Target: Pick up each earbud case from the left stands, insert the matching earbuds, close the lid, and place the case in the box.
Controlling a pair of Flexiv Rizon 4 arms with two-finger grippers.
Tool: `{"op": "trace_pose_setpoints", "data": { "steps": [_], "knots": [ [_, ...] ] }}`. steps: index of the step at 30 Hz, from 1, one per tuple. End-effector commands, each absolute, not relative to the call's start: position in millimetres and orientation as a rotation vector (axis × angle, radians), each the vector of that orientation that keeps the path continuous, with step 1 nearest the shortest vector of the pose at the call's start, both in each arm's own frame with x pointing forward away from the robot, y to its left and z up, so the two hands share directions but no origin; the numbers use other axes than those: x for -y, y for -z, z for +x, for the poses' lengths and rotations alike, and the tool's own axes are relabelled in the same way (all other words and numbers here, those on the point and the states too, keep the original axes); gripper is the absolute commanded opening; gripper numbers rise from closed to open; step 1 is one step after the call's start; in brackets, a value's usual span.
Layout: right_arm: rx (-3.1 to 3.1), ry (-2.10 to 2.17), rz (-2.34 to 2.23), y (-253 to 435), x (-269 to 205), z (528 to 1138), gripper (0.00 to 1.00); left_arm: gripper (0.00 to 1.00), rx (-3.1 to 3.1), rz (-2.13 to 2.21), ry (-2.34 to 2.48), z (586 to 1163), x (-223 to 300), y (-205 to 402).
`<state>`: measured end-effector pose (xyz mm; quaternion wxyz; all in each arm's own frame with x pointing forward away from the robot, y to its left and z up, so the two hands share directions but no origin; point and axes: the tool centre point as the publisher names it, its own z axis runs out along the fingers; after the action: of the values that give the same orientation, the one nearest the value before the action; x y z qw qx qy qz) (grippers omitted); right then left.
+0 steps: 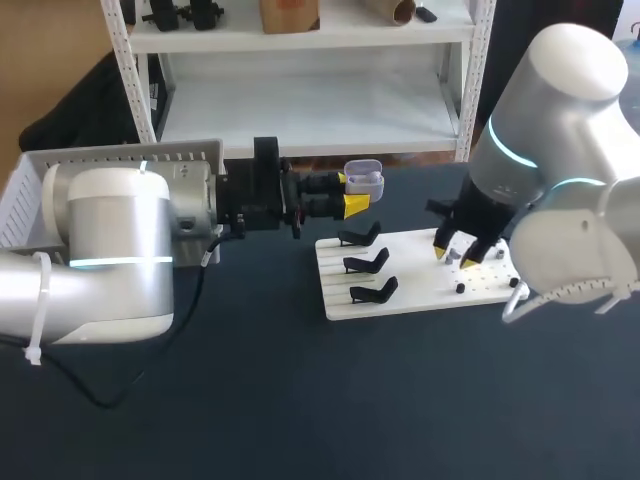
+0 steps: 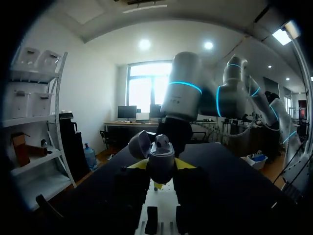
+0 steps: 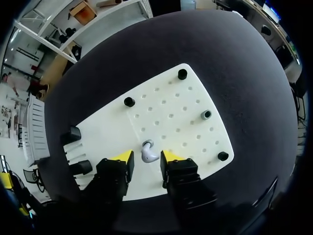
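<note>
Dark tabletop (image 1: pixel 300 400) runs across the near ground, and on it lies a white pegboard (image 1: pixel 420 300). Three black stands (image 1: pixel 368 262) sit in a row on the board's left part, all of them bare. On the perforated right part, black pegs (image 3: pixel 182 74) mark the corners and one grey peg (image 3: pixel 206 115) stands between two of them.

My right claw (image 3: pixel 146 157) hangs low over that perforated part with its fingers released. A loose earbud (image 3: pixel 148 152), pale lavender, sits in a second grey peg between the two yellow tips, with a gap on each side, so neither tip touches it.

Farther back, above the tabletop just beyond the board's far left corner, my left claw (image 1: pixel 352 192) points level toward the right and is clenched on the earbud case (image 1: pixel 365 180). The case sits upright between the yellow tips with its lid (image 2: pixel 139 144) swung open, and a seated earbud (image 2: pixel 162 142) shows in one of its wells.

At the far left edge, behind my left arm, stands the white box (image 1: pixel 120 160) with slatted walls.
</note>
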<state>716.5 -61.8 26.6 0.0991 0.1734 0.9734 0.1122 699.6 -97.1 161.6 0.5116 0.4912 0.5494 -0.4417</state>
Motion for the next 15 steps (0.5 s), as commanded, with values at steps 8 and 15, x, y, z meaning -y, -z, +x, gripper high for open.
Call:
{"op": "trace_pose_setpoints", "data": {
  "steps": [8, 15],
  "knots": [
    [-2.881, -0.322, 0.516, -25.4, 61.3, 715.5, 0.27, 0.00, -1.320, 1.178, 1.061, 699.0, 97.1, -161.1],
    [-2.887, -0.314, 0.515, -24.9, 61.4, 715.3, 0.11, 0.00, -1.320, 1.178, 1.061, 699.0, 97.1, -161.1]
  ]
}}
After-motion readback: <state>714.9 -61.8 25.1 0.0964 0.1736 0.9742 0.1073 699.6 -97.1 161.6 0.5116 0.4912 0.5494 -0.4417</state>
